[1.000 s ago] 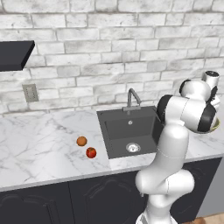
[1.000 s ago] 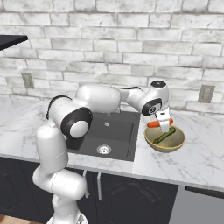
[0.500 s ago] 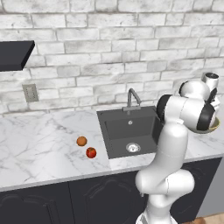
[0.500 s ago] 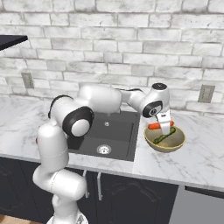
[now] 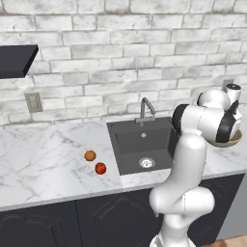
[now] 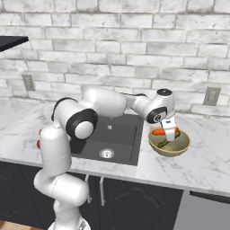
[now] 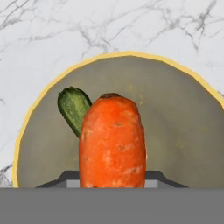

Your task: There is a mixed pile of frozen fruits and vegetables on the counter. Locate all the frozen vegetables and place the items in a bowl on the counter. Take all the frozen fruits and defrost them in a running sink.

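- Left base view: the arm reaches to the right over the counter (image 5: 43, 164), and its white bulk hides most of the bowl (image 5: 232, 142), whose yellow rim peeks out past the elbow. The dull orange fruit (image 5: 89, 155) and the red fruit (image 5: 100, 168) lie near each other on the marble left of the sink (image 5: 140, 144), untouched; no water can be made out at the faucet (image 5: 146, 107)
- Right base view: the gripper (image 6: 169, 133) hangs over the bowl's middle, fingers pointing down, with the carrot (image 6: 159, 132) showing orange beside them. Compared with a second ago the hand has slid further over the bowl and slightly lower, while the jaws have kept the same narrow gap
- Hand view: the carrot rises between the fingertips, squarely above the bowl's floor, so the pincer is closed on it with only a small opening. The green stick (image 7: 73, 108) already lies inside the bowl, partly behind the carrot
- Judgement: the carrot looks ready for release, which would finish the vegetables; both fruits remain for the sink
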Available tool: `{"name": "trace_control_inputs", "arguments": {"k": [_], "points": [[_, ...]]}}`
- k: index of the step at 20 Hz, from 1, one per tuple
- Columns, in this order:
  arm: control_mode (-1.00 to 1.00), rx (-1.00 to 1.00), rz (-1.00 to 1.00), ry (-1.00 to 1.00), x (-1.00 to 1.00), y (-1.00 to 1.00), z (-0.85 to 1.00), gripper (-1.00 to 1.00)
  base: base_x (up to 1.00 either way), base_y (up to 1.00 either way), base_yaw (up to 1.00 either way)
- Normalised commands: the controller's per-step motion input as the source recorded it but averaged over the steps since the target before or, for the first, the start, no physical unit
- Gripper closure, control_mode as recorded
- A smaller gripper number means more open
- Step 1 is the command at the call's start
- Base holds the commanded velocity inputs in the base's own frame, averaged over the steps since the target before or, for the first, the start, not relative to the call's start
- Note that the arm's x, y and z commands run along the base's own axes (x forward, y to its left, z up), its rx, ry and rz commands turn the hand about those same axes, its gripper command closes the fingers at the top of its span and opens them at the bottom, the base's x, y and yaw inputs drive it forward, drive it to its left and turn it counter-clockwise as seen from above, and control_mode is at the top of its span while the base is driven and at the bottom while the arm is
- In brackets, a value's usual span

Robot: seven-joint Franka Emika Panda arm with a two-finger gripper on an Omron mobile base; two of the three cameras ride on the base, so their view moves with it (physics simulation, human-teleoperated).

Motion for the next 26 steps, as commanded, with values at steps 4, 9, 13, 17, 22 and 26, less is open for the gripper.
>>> {"name": "trace_control_inputs", "arguments": {"k": [4,9,13,17,22,26], "points": [[-1.00,0.00,-0.01,0.00,0.00,-0.02,-0.12,1.00,0.00,0.00,0.00],[-1.00,0.00,-0.01,0.00,0.00,-0.02,-0.11,1.00,0.00,0.00,0.00],[-1.00,0.00,-0.01,0.00,0.00,-0.02,-0.12,1.00,0.00,0.00,0.00],[-1.00,0.00,0.00,0.02,0.00,-0.01,-0.13,1.00,0.00,0.00,0.00],[-1.00,0.01,-0.01,0.03,0.00,0.00,-0.11,1.00,0.00,0.00,0.00],[-1.00,0.01,-0.01,0.02,0.00,-0.02,-0.09,1.00,0.00,0.00,0.00]]}}
